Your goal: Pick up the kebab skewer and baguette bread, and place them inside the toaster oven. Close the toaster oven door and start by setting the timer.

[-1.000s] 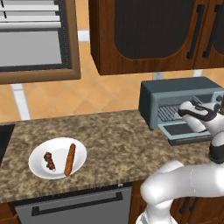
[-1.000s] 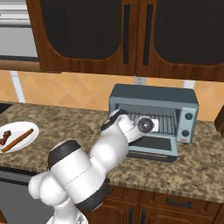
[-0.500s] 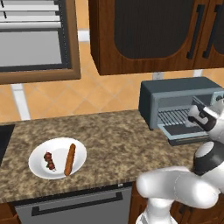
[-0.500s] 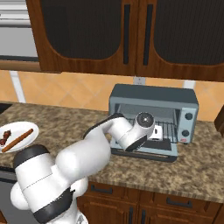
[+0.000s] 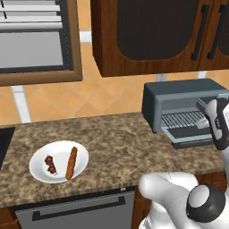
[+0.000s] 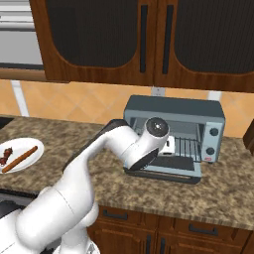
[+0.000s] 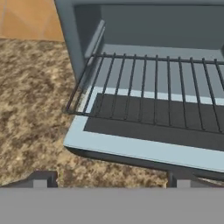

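Orange-brown baguette bread (image 5: 71,163) lies on a white plate (image 5: 40,173) at the left of the speckled table (image 5: 116,147), its long axis running from the near-left up to the far-right in the left base view, a little off upright in that picture. Just left of it on the same plate sits the kebab skewer (image 5: 50,164), shorter, its top leaning left instead; the two do not touch. In the right base view the plate is cut off by the left edge.

Well apart, at the right end of the table, stands the toaster oven (image 6: 174,134) with the toaster oven door (image 7: 144,148) dropped flat toward the camera and the wire rack (image 7: 153,89) pulled partly out over it. The door's handle is hidden beneath its front edge.

The arm bends across the oven's front, its wrist covering the left part of the opening. The hand (image 7: 111,178) hovers just before the door's edge, fingertips (image 7: 43,179) spread wide apart, grasping nothing.
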